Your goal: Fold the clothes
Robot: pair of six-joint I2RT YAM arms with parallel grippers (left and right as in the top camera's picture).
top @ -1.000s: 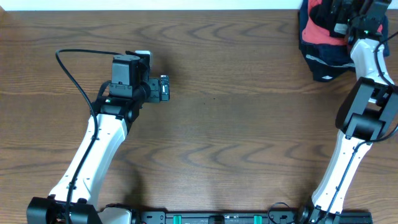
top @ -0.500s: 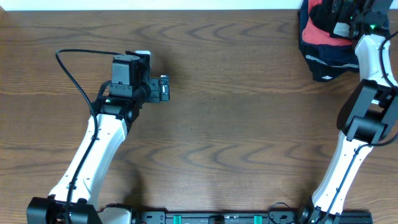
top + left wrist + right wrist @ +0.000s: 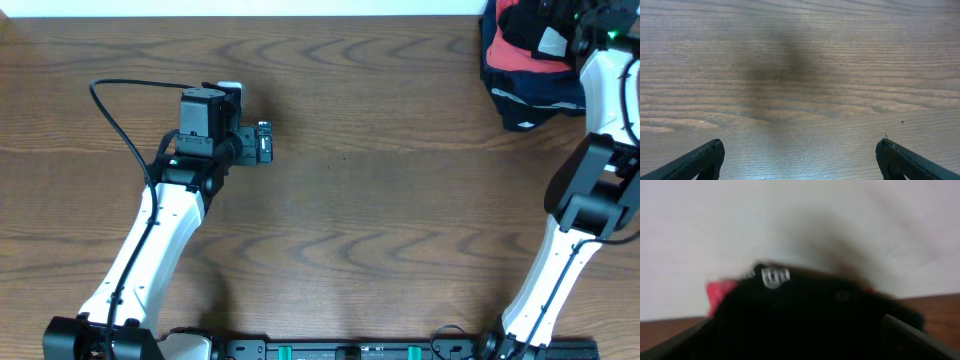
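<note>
Left gripper [image 3: 799, 150]: your left fingers stand spread wide with nothing between them. They hang over bare wood in the left half of the table, well apart from any cloth.
Table [image 3: 380, 200]: dark brown wood with a strong wavy grain, flat and hard.
Pile: everything soft is heaped in the far right corner of the table. A crumpled red shirt [image 3: 508, 55] lies over navy garments [image 3: 530, 105] with pale trim.
Black T-shirt [image 3: 522, 20]: it lies bunched on top of that heap, against the far edge. The fabric is limp and matt, and a white label [image 3: 551, 42] shows.
Long axis: you cannot read one, because the shirt is a lump rather than laid out.
Right gripper [image 3: 797, 332]: the jaws are wide apart and pinch nothing. Your wrist view is blurred, but dark fingers show at both lower corners, with black cloth filling the space between and ahead.
Direction: from your right gripper the shirt lies straight ahead and close. You cannot tell whether the fingers touch it.
Nearer arm: the right one by far; the left is well across the table.
Next move, as a judgement: you likely need to pinch only the top black layer and draw it toward the middle of the table. Soft cloth will sag and drag, so the red shirt beneath may come along.
</note>
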